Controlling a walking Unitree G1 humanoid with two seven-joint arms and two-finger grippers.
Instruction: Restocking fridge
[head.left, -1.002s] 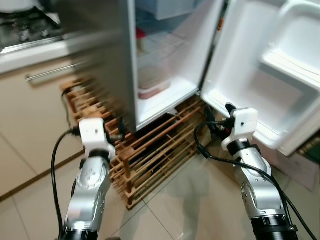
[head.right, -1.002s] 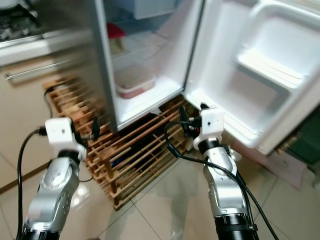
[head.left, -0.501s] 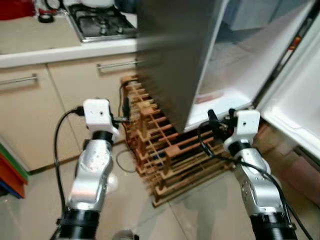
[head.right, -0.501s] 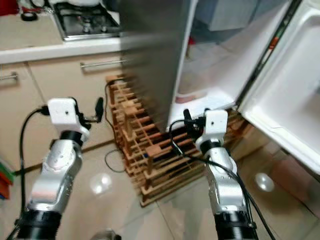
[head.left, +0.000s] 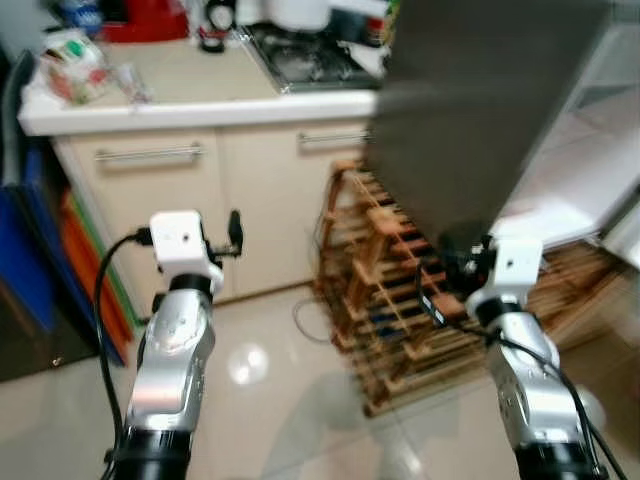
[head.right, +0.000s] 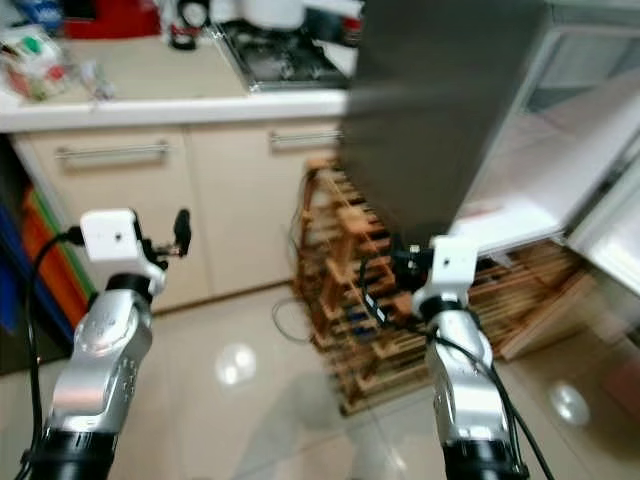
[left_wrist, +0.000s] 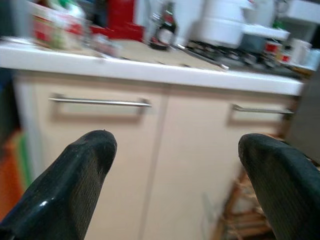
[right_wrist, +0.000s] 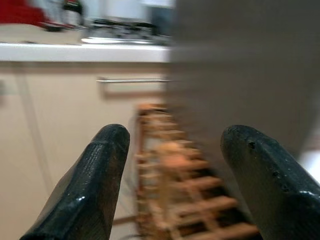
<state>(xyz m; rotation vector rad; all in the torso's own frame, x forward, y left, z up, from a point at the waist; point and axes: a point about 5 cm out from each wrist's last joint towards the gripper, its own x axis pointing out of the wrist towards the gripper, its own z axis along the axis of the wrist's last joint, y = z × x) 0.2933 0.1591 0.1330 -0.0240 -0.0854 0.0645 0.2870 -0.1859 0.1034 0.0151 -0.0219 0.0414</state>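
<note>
Fridge (head.left: 480, 110) open at right. Left gripper (left_wrist: 175, 170), right gripper (right_wrist: 180, 175) both spread, empty. Packets (head.left: 75, 65) on bench (head.left: 200, 95), well apart from fridge. Restocking seemingly not yet begun; fetching items left.

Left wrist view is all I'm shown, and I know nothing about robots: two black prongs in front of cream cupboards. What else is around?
Observer: Beside those cupboards stands a wooden rack, with a grey fridge sitting on top of it.
Operator: Is the fridge shut?
Observer: No, its white inside is showing on the far side.
Operator: Is there a second arm?
Observer: Yes, the right gripper is up, its fingers apart and holding nothing, aimed at the rack.
Operator: And my prongs?
Observer: That is the left gripper, open, facing the cupboard handle.
</note>
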